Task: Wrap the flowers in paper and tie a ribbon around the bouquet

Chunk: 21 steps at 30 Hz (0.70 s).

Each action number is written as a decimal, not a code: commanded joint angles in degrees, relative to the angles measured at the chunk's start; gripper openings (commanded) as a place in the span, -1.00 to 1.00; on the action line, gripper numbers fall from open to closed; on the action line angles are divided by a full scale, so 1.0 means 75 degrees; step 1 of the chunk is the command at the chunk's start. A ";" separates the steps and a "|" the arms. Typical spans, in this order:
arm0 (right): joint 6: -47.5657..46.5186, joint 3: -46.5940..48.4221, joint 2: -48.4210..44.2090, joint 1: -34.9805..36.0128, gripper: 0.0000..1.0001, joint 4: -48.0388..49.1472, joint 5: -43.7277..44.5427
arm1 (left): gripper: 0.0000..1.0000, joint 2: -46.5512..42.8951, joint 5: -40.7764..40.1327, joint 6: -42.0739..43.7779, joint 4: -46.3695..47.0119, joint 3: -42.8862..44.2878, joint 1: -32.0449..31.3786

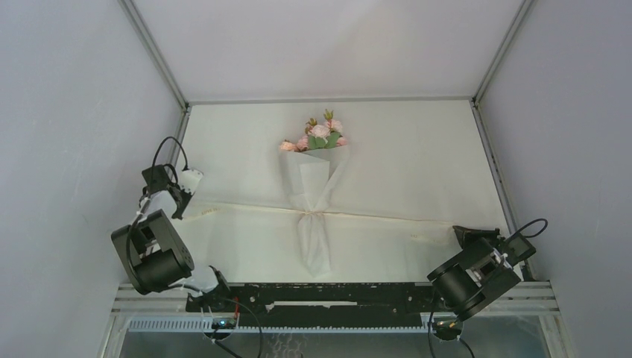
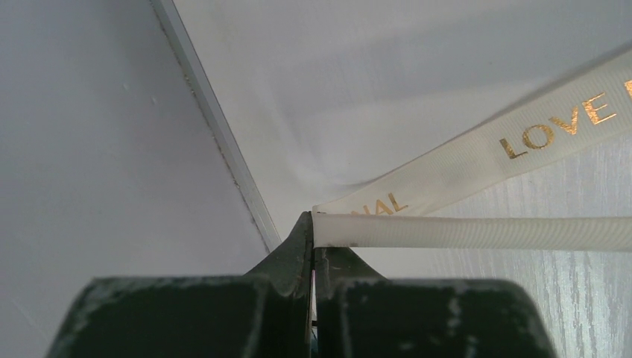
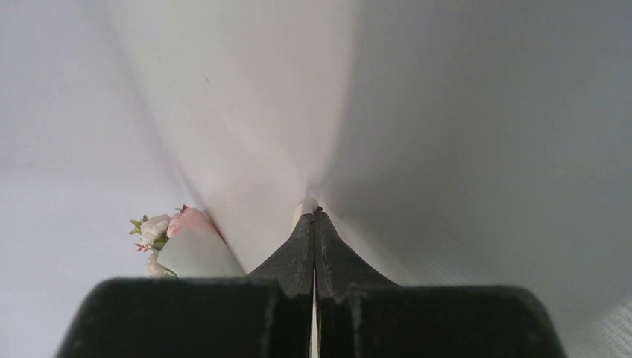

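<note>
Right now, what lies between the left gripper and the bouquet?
Only the ribbon, stretched from the left gripper to the bouquet over bare table; the top view shows it.

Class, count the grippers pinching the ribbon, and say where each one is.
2. The left gripper holds one ribbon end at the left; the right gripper holds the other at the right, with the bouquet between them.

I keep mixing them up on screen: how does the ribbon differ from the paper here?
The ribbon is a narrow band; the paper is a wide sheet. The ribbon carries gold lettering; the paper looks plain. The ribbon lies pulled out straight to left and right; the paper is rolled into a cone around the flowers. Both are pale cream or off-white, and the ribbon is cinched round the paper's narrow waist.
</note>
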 commanded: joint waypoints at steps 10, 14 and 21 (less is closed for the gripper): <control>-0.0608 0.0945 -0.1194 0.2662 -1.00 0.0128 0.2006 | -1.00 -0.2537 0.0748 -0.1565 -0.2270 0.1009 -0.1243; -0.0492 0.1367 -0.2444 0.5357 -1.00 -0.0865 0.3302 | -1.00 -0.2628 0.1893 -0.2895 -0.4253 0.2600 -0.3059; 0.0055 0.1778 -0.2565 0.8946 -1.00 -0.1627 0.4246 | -1.00 -0.3156 0.3788 -0.4726 -0.5540 0.5128 -0.5108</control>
